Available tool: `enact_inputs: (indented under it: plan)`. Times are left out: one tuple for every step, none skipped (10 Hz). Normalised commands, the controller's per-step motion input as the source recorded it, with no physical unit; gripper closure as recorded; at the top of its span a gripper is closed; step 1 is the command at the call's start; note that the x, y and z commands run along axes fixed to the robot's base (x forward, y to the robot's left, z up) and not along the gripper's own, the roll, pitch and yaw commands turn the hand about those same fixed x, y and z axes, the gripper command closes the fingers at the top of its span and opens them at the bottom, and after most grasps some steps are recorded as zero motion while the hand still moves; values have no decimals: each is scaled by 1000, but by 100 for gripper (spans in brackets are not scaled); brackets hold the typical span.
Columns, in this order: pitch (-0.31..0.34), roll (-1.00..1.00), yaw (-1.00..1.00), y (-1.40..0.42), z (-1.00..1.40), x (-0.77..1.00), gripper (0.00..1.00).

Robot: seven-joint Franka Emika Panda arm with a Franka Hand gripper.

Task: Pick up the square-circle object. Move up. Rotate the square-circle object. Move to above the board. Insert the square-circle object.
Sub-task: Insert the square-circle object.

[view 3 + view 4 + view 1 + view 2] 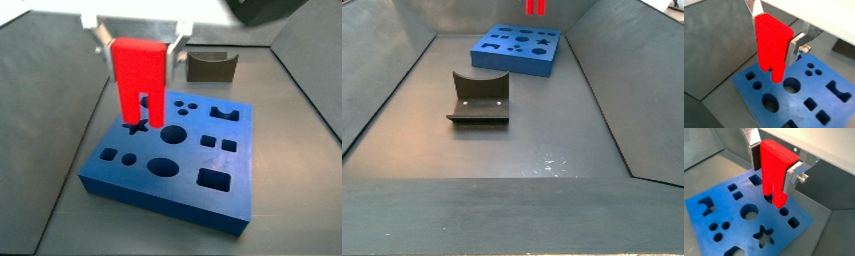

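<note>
My gripper (775, 37) is shut on the square-circle object (771, 45), a bright red narrow block held upright with its two-pronged lower end pointing down. It hangs above the board (817, 115), a thick blue slab with many shaped cut-outs, and does not touch it. Both wrist views show the silver fingers (795, 174) clamping the red block (774, 168) over the board (724, 235). In a side view the gripper (138, 48) holds the block (138, 75) over the board's (201, 205) far left part, near the star cut-out. In a side view only the block's lower end (536, 7) shows above the board (509, 62).
The dark fixture (480, 97) stands on the grey floor in front of the board; in a side view it (210, 66) stands behind the board. Sloping grey walls (396, 90) enclose the floor on all sides.
</note>
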Motion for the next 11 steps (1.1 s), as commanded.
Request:
enact_inputs:
  plan:
    - [-53,96,0,-200,-351,-120,100]
    - [-86,56,-17,-249,-303,-63,100]
    - [-90,54,-6,-231,-289,-66,100]
    - [-77,57,0,-157,-317,-106,100]
    - [-81,51,-6,-71,-360,-220,100]
    - [-60,34,-23,-11,-294,-211,100]
    - [-40,10,-11,0,-217,-194,100]
    - [-56,16,-49,-6,-249,-274,100]
    - [-60,0,-43,-43,-189,-160,100]
    - [-61,0,-29,-20,-129,-23,100]
    - [-59,0,-60,0,-94,0,100]
